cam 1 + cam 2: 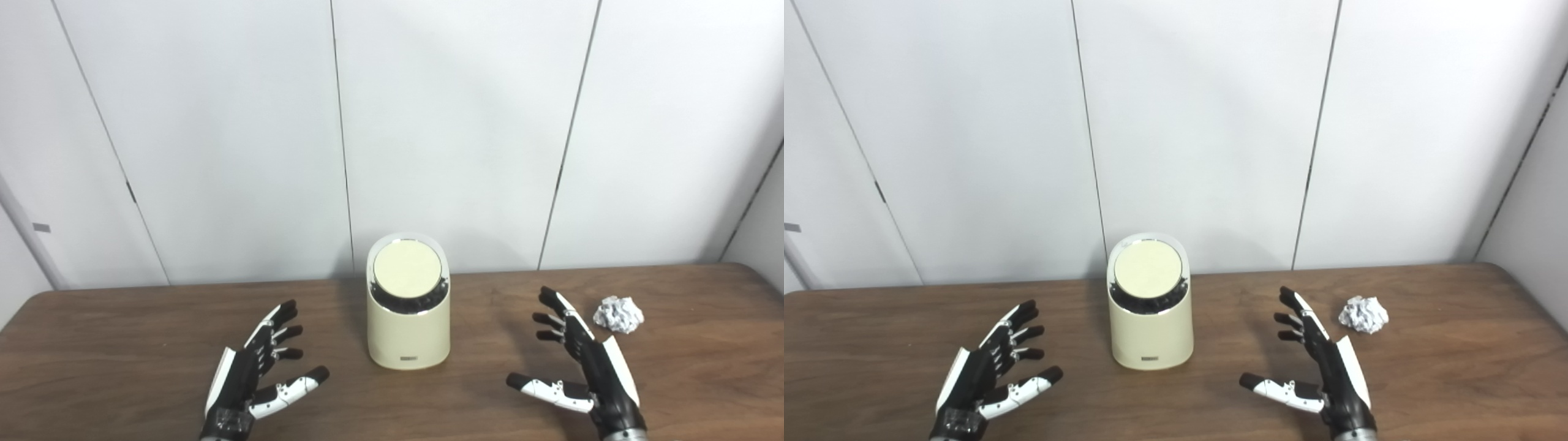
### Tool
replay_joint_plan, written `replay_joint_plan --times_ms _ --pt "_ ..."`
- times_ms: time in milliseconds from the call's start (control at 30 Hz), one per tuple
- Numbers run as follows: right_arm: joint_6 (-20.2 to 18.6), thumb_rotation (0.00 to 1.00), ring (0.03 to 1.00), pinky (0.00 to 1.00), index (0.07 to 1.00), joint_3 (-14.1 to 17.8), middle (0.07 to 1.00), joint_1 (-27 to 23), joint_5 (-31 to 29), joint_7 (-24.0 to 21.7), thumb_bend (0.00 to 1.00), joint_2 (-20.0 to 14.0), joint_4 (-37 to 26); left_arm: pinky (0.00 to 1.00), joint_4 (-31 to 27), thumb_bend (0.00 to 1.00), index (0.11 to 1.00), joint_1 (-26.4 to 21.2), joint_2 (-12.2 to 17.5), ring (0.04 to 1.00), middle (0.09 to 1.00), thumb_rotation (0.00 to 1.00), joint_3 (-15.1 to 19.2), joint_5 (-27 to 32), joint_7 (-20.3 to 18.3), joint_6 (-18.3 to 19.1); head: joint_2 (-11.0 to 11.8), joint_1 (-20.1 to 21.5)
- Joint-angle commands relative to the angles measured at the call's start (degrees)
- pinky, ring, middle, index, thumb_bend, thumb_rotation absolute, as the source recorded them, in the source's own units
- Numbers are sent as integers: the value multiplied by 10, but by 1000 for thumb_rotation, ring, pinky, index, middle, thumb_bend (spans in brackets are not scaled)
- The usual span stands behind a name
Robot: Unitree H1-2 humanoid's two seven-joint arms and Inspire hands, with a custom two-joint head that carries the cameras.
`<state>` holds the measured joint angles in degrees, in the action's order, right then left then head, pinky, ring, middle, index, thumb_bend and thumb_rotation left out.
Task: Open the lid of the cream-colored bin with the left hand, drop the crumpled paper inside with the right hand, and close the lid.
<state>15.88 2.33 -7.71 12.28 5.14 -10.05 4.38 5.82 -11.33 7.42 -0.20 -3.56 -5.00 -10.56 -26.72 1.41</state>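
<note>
The cream-colored bin (pixel 408 331) stands upright at the middle of the wooden table (pixel 122 331), close to the wall. Its round lid (pixel 407 269) lies shut, tilted toward me. A crumpled ball of white paper (pixel 618 314) rests on the table to the right of the bin. My left hand (pixel 260 367) is open, low over the table to the bin's left, fingers spread, holding nothing. My right hand (pixel 576 361) is open on the bin's right, with the paper to the right of the hand and apart from it.
A white panelled wall (pixel 429 122) rises right behind the table's far edge. The table's right end curves away past the paper.
</note>
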Motion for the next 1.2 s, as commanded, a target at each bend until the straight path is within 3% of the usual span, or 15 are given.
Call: replay_joint_plan --times_ms 0,433,600,800,1000,1167 --pt "22 337 819 718 906 2 906 -18 0 5 896 -3 -9 698 -16 766 953 -19 1 839 914 210 2 2 5 -13 -1 0" --pt "17 323 811 713 903 1 904 -17 4 4 891 -3 -15 705 -12 751 960 -20 1 846 920 215 1 8 -1 -18 -2 -2" --pt "5 328 796 693 898 -1 897 -17 16 5 891 -1 -23 749 -23 735 950 -22 -4 851 913 293 -1 3 4 -12 -1 -3" --pt "5 316 797 705 889 -3 889 -20 15 3 891 0 -17 750 -53 749 931 -39 -27 853 897 296 -2 -19 25 8 4 -5" --pt "-5 313 803 705 890 -4 888 -14 15 0 886 1 -33 829 -71 789 908 -81 -35 864 867 315 4 -39 41 57 3 -3" --pt "-14 310 809 711 890 -5 896 -10 6 -5 890 1 -40 817 -74 802 895 -113 -36 849 860 296 2 -47 51 88 -1 -3"
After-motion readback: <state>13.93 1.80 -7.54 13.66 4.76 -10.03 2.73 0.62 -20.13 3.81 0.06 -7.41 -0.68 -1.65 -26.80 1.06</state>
